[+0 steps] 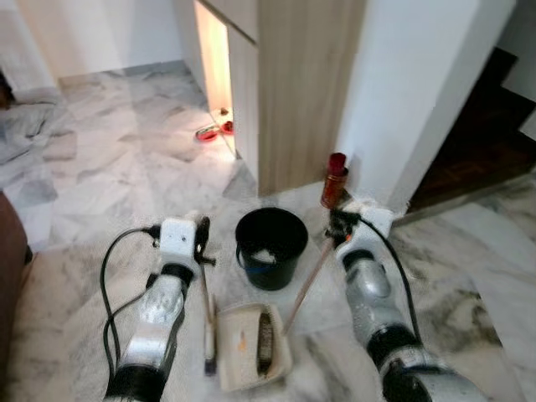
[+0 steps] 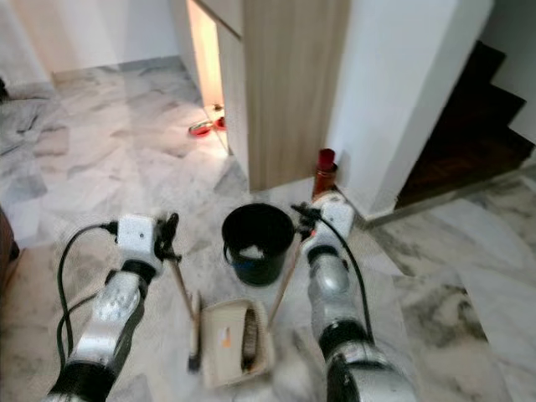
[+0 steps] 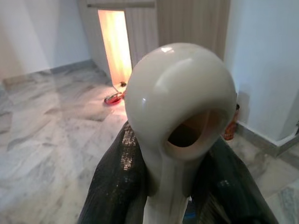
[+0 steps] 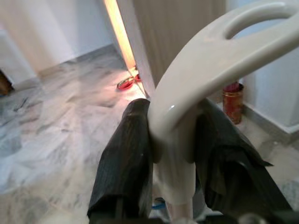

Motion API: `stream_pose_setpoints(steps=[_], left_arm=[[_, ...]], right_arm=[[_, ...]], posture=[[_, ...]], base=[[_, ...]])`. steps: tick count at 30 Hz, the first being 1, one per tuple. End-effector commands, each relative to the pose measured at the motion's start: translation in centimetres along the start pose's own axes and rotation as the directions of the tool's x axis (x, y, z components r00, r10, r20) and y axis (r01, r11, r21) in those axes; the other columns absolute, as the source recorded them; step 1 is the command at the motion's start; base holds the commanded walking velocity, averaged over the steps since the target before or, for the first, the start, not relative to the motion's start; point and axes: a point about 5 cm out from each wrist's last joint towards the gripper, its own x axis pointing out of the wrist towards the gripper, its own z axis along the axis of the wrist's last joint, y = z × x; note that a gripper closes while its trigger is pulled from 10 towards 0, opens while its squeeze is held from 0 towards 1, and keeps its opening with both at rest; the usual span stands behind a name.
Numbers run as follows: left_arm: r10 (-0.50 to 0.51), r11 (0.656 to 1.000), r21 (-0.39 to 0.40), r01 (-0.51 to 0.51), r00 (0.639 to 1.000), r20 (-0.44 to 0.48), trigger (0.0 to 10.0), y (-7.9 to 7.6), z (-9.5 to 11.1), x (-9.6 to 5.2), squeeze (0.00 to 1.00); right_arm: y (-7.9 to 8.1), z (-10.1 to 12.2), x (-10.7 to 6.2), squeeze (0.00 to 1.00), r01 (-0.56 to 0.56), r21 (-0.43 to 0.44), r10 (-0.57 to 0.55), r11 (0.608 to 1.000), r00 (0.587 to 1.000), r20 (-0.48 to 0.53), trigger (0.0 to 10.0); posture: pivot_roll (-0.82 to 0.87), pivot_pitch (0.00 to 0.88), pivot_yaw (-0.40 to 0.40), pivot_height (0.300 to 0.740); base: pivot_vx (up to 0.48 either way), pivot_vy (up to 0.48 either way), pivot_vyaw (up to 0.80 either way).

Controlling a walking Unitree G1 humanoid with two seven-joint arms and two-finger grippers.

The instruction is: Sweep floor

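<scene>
- The two eye views look forward and down from head height at the marble floor [image 1: 100,167]; both share the black bucket [image 1: 270,246] at frame centre and the wooden cabinet [image 2: 285,84] above it.
- The left wrist view sits very close behind a cream handle loop [image 3: 180,102], facing the lit cabinet gap [image 3: 114,42].
- The right wrist view sits equally near its own cream handle [image 4: 201,79], facing that same gap and a red tin [image 4: 232,100].

Both my silver arms reach fwd, elbows bent. Left gripper [image 1: 203,243] at approx 9 o'clock, fingers [image 3: 117,182] clamped on a cream handle. Right gripper [image 1: 335,224] at approx 3 o'clock, fingers [image 4: 124,158] clamped likewise.
</scene>
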Motion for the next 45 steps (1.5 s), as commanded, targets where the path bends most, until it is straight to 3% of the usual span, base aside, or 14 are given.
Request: stream_pose_setpoints(steps=[1,9,13,26,33,45], left_arm=[[-0.003,1.000,0.006,0.003,0.998,0.059,10.0,-0.1,1.0,0.3,0.00],[0.056,0.996,0.063,-0.059,0.997,0.048,10.0,2.5,0.9,-0.3,0.00],[0.063,0.995,0.078,-0.066,0.997,0.043,10.0,3.1,0.8,-0.4,0.00],[0.020,0.998,0.063,-0.023,0.999,0.049,10.0,1.5,0.9,0.1,0.00],[0.019,0.998,0.066,-0.022,0.999,0.049,10.0,1.6,0.9,0.2,0.00],[0.040,0.997,0.067,-0.043,0.998,0.045,10.0,2.0,0.7,-0.1,0.00]], right_arm=[[-0.5,1.1,0.4,0.00,0.017,0.027,-0.018,0.999,0.999,0.048,10.0],[-0.9,1.2,0.3,0.00,0.044,0.022,-0.045,0.999,0.998,0.054,10.0],[-1.1,1.3,0.4,0.00,0.062,0.028,-0.063,0.998,0.996,0.055,10.0],[-1.3,1.3,0.4,0.00,0.065,0.038,-0.067,0.997,0.997,0.041,10.0],[-1.2,1.2,0.4,0.00,0.050,0.039,-0.051,0.998,0.998,0.039,10.0],[-0.5,2.1,0.6,0.00,0.003,0.031,-0.005,1.000,0.996,0.091,10.0]], posture=[[-0.01,0.000,0.009,0.740],[0.00,0.000,0.007,0.740],[0.00,0.000,0.007,0.740],[-0.01,0.000,0.010,0.740],[0.00,0.000,0.005,0.740],[0.00,0.000,-0.001,0.740]], base=[[0.000,0.000,0.00],[0.000,0.000,0.00],[0.000,0.000,0.00],[0.000,0.000,-0.61],[0.000,0.000,-0.79],[0.000,0.000,0.00]])
